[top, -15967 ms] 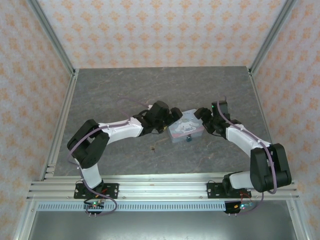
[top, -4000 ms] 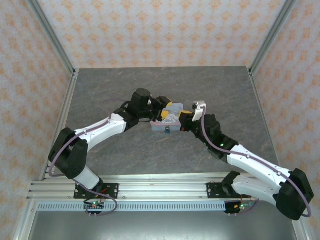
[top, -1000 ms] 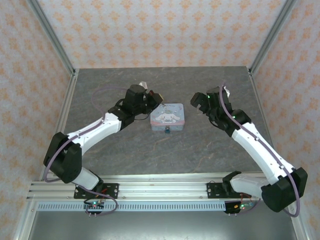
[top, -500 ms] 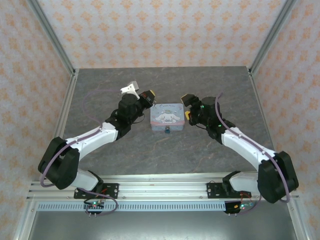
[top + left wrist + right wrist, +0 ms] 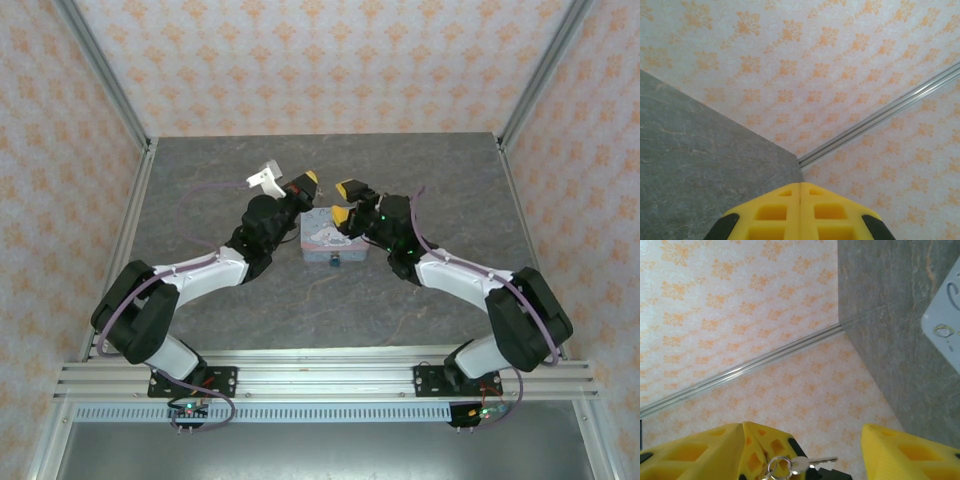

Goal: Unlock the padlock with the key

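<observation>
While both arms reach in over the grey worktop (image 5: 440, 180) from either side, their claws meet above the pale blue tin (image 5: 321, 238) near the middle of it. The padlock (image 5: 334, 263) – a tiny dark blue thing – sits at the tin's near edge, touching it, on the side facing the arm bases.

The left claw (image 5: 309, 180) is raised just beside the tin's far left corner, pointing up and away. In the left wrist view its two yellow fingers (image 5: 775, 212) are pressed flat against each other with only a seam between them, and nothing shows in the left claw (image 5: 800, 200) there.

The right claw (image 5: 346, 201) hangs over the tin's far right part, one yellow finger above the other in the top view. From the right wrist, its jaws stand well apart around the right claw's (image 5: 802, 437) middle. A small silver key (image 5: 809, 462) on a ring (image 5: 776, 466) lies at the bottom of that gap, close against the left-hand finger (image 5: 715, 450) in the view and clear of the other one. Whether the key is pinched or merely hanging there I cannot tell. A corner of the tin (image 5: 946, 310) shows at the right edge of that view, with a small loop printed (image 5: 943, 330) on it
</observation>
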Available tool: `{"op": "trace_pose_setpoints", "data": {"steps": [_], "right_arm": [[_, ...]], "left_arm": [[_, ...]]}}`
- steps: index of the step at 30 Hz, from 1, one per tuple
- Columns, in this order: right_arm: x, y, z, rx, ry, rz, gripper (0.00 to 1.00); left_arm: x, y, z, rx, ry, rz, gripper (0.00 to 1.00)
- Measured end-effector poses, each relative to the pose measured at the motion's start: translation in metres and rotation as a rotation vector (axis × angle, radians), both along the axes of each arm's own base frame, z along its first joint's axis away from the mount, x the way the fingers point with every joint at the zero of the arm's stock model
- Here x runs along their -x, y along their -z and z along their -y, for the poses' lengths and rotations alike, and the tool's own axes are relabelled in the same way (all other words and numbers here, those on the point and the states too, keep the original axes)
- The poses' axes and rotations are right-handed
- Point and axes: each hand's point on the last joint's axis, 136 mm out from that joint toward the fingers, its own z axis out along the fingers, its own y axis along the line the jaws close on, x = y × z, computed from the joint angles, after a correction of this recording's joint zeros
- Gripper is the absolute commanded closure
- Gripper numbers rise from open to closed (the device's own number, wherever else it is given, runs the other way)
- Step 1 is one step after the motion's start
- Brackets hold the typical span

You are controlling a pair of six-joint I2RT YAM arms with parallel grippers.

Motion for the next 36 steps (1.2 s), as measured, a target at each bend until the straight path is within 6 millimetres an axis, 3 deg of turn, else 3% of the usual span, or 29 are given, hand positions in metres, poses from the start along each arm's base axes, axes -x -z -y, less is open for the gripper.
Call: {"op": "trace_pose_setpoints", "data": {"steps": [7,17,31,36], "right_arm": [[-0.001,-0.021,-0.01,-0.063,-0.005,0.033,0.42],[-0.003,-0.02,-0.022,-0.079,-0.022,0.023,0.5],[-0.004,-0.018,-0.025,-0.092,-0.023,0.014,0.79],[-0.004,-0.02,-0.024,-0.099,-0.02,0.018,0.97]], "left_arm": [[0.0,-0.001,0.003,0.008,0.001,0.01,1.0],[0.002,0.006,0.011,0.008,0.017,-0.001,1.0],[0.002,0.003,0.013,0.014,0.021,0.005,1.0],[0.003,0.003,0.014,0.013,0.022,0.005,1.0]]}}
